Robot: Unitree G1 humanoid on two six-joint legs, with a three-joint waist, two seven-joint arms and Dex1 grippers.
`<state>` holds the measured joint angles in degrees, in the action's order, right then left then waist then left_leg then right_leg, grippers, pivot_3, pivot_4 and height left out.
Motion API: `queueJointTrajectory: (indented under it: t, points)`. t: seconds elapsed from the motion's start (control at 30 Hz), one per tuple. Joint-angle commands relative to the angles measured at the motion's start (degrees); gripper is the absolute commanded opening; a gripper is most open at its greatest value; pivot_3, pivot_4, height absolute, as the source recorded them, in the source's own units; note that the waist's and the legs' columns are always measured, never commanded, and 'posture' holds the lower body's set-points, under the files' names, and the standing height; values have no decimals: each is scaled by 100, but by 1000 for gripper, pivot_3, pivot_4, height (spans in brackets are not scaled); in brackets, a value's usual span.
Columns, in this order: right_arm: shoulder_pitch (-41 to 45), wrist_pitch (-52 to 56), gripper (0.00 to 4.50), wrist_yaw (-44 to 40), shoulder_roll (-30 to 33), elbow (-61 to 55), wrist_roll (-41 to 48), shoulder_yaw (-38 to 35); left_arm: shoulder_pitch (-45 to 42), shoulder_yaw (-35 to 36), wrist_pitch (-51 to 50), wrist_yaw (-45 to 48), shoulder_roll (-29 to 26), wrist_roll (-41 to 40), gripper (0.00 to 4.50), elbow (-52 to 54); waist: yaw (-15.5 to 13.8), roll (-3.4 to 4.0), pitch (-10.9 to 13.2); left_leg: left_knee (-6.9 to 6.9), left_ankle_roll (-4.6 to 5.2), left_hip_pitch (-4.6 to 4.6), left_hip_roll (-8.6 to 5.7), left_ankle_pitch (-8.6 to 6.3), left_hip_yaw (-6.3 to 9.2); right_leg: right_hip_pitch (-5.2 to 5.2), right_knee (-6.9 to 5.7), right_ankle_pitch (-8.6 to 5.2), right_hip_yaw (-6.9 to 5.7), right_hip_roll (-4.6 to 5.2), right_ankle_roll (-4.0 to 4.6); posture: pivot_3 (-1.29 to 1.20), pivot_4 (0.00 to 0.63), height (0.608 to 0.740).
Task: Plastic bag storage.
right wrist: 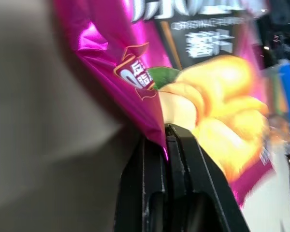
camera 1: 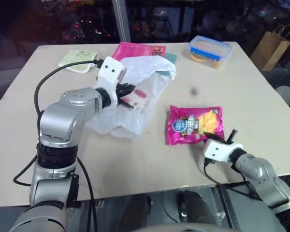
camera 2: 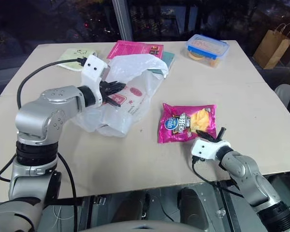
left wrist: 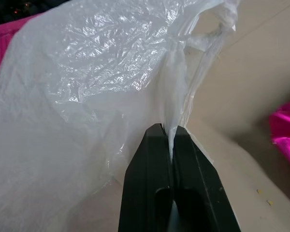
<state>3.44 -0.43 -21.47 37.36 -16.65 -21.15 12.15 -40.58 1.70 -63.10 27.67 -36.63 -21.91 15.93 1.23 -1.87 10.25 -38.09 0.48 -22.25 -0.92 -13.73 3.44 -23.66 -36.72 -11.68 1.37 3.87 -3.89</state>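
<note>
On a beige table (camera 1: 135, 164), the robot's left gripper (left wrist: 171, 140) is pinched tight on a twisted fold of the white plastic bag (camera 1: 135, 96), which billows up from the tabletop just behind it. Nearer the front edge, the right gripper (right wrist: 166, 140) is clamped on the near edge of the pink chips packet (camera 1: 195, 124). A lidded food box (camera 1: 210, 50) sits near the far edge.

Silver arms (camera 1: 67, 118), white wrist housings (camera 1: 110, 72), black jaws, trailing black cables (camera 1: 48, 79).
</note>
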Motion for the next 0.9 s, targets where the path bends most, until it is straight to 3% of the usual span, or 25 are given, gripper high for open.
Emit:
queueJointTrajectory:
  t: [0.03,0.37,0.53,0.9]
  points:
    - [393,4,70,-327,-77,-557,202,-122,-301,266,-128,272,-199,-221,0,-140,-13,2,1,1,0,-1,1,0,-1,0,0,9,-2,-6,-16,0,150,740]
    - [1605,651,70,-960,-1072,-478,982,68,-326,138,-224,948,-839,-506,0,-44,-27,12,12,14,-1,-30,9,-1,10,-18,23,22,-11,-17,9,0,150,740]
    - [1860,1346,70,-1226,-1500,-703,1661,10,-482,140,-369,912,-880,-554,0,-82,-38,18,16,23,-1,-38,7,-1,16,-22,30,23,-17,-16,10,0,150,740]
    - [2789,951,70,-1528,-1974,124,1697,707,-925,84,-785,802,-670,-811,0,136,56,24,22,34,-2,-37,9,0,17,-27,34,24,-20,-20,10,0,150,740]
